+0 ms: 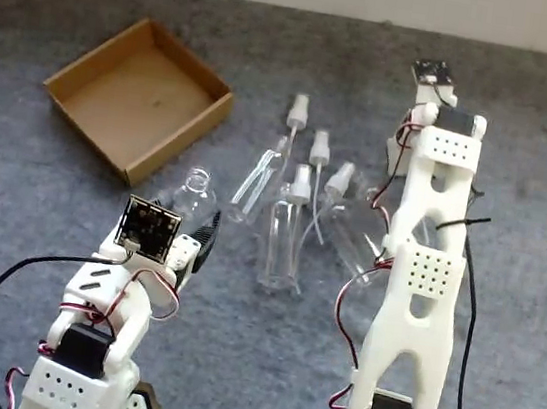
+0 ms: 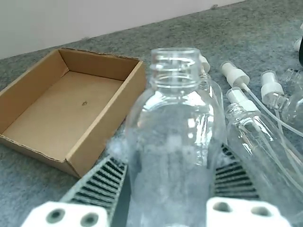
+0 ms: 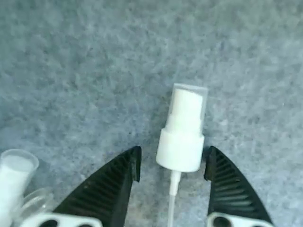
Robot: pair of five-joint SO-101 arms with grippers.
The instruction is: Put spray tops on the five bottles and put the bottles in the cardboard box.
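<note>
Left gripper (image 2: pixel 168 165) is clamped on an open-necked clear bottle (image 2: pixel 175 137), lower left of centre in the high view, near the box (image 1: pixel 183 137) at upper left, whose cardboard floor shows bare. Right gripper (image 3: pixel 173 152) sits spread wide either side of a loose spray top (image 3: pixel 182 132) on the carpet (image 3: pixel 71 71). More bottles (image 1: pixel 285 234) lie clustered at centre.

The bottle (image 2: pixel 175 142) is clear, glossy and smooth, the spray top (image 3: pixel 182 137) smooth white plastic, the cardboard box (image 2: pixel 71 109) matt brown board, the bench (image 3: pixel 71 56) covered in rough grey felt-like cloth, the jaws black ribbed plastic.
</note>
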